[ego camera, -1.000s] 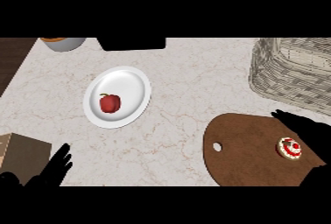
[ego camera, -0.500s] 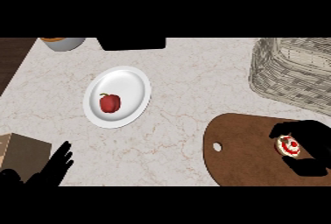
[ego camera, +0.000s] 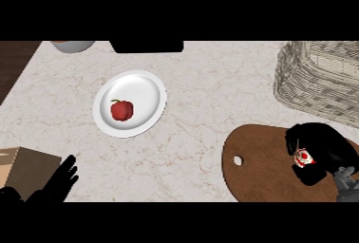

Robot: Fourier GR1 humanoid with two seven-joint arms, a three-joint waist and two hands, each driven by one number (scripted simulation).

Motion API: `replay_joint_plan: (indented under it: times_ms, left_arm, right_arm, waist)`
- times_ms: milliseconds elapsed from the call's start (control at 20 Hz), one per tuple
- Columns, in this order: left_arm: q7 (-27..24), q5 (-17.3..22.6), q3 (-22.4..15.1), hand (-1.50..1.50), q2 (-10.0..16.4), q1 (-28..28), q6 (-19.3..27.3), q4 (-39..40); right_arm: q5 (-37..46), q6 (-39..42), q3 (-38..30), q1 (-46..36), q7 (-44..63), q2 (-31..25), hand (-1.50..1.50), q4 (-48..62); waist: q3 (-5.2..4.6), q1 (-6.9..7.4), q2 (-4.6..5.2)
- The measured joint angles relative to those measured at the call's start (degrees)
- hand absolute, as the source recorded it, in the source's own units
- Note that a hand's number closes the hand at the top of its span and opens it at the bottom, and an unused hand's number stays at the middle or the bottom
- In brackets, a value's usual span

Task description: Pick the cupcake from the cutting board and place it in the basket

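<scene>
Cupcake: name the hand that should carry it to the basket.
Right. The right hand curls round the cupcake on the cutting board, near the basket; the left hand rests at lower left.

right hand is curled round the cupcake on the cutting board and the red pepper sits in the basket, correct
Not quite. The head view shows the red pepper on the white plate, not in the basket. The right hand is curled round the cupcake on the cutting board.
</scene>
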Motion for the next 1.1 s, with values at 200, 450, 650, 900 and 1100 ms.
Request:
replay_joint_plan:
  times_ms: [200, 450, 650, 900, 1100]
  left_arm:
    - [0.58, -0.79, -0.07, 0.00, 0.41, -0.94, -0.29, -0.59]
    - [0.96, -0.89, 0.14, 0.00, -0.14, -1.62, -0.84, 0.34]
    - [0.99, -0.91, 0.58, 0.00, -0.09, 0.23, -0.75, 0.32]
    - [0.67, -1.38, 0.88, 0.00, -0.47, 2.07, -0.04, 0.01]
    - [0.38, -1.30, 1.51, 0.00, -0.67, 3.11, -0.33, 0.27]
  right_arm:
    - [2.87, -0.94, 1.86, -5.47, 12.74, 9.99, 1.50, 3.80]
    - [9.36, -4.14, 4.54, -13.79, 24.34, 20.62, 1.50, 8.67]
    - [11.35, -11.65, 1.69, -18.30, 27.93, 27.49, 1.50, 8.44]
    - [13.03, -23.34, -4.69, -23.80, 28.45, 32.93, 1.50, 2.89]
    - [15.58, -26.89, -9.21, -29.27, 30.15, 33.75, 1.50, 0.26]
  waist:
    - [-0.27, 1.26, 0.76]
    - [-0.07, 1.31, 0.67]
    - [0.21, 0.30, 0.39]
    - [0.23, -1.12, 0.16]
    - [0.34, -1.56, -0.01]
